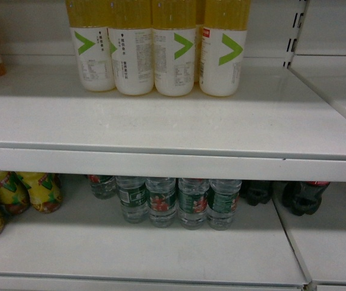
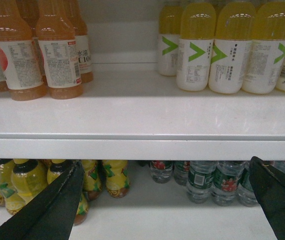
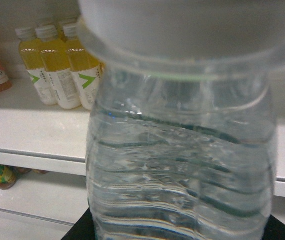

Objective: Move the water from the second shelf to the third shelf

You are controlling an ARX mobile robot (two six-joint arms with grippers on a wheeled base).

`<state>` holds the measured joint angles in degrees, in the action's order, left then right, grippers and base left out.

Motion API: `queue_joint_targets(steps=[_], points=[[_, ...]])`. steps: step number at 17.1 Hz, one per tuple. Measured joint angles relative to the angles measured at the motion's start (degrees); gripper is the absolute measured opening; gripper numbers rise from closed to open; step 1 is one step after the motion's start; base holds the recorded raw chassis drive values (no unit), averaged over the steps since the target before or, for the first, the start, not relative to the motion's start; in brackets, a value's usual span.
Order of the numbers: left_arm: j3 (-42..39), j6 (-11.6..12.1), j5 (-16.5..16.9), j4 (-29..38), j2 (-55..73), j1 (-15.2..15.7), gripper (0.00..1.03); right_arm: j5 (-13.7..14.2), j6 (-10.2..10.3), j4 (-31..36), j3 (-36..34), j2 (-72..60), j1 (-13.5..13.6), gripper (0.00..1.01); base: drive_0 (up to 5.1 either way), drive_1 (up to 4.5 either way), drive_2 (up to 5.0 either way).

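In the right wrist view a clear ribbed water bottle point(image 3: 182, 150) fills the frame, its cap end toward the camera. It stands between the black fingers of my right gripper point(image 3: 180, 234), which is shut on it, in front of the shelves. More water bottles point(image 1: 179, 203) with dark green labels stand in a row at the back of the lower shelf point(image 1: 161, 248); they also appear in the left wrist view point(image 2: 200, 180). My left gripper point(image 2: 166, 161) is open and holds nothing, level with the lower shelf's opening. Neither gripper shows in the head view.
Yellow drinks with white labels and green chevrons point(image 1: 161, 48) stand on the upper shelf point(image 1: 173, 127), orange drinks point(image 2: 57, 55) to their left. Yellow tea bottles point(image 1: 21, 191) sit lower left, dark cola bottles point(image 1: 303, 197) lower right. A slotted upright point(image 1: 294, 30) divides the bays.
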<state>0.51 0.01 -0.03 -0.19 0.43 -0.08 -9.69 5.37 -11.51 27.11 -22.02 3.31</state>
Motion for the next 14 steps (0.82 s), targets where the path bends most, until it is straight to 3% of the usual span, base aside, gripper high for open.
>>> queue_joint_targets(steps=[14], points=[[0.0, 0.0, 0.0, 0.0, 0.0, 0.0, 0.98, -0.2, 0.0, 0.0, 0.0, 0.1, -0.3, 0.41, -0.3, 0.15, 0.2]])
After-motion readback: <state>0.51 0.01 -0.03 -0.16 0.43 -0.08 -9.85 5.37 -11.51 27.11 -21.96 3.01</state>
